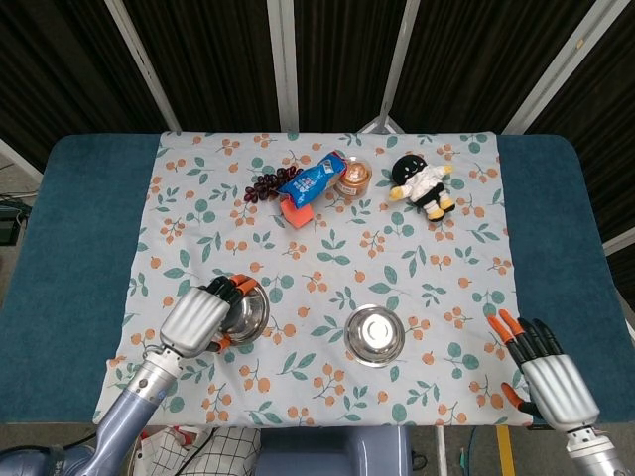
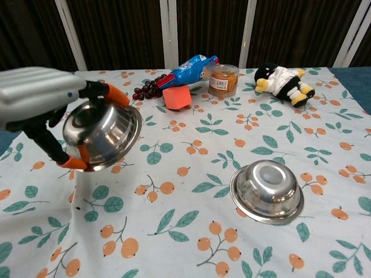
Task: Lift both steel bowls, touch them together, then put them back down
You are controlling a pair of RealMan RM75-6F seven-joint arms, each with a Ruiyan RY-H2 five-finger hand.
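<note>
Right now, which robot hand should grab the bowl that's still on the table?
Probably the right hand: it is open and holds nothing, on that bowl's side. The left hand already holds the other bowl up, tilted.

Both hands had silver-grey ribbed backs, black fingers and orange fingertips: the left hand and right hand, on grey-blue forearms.
</note>
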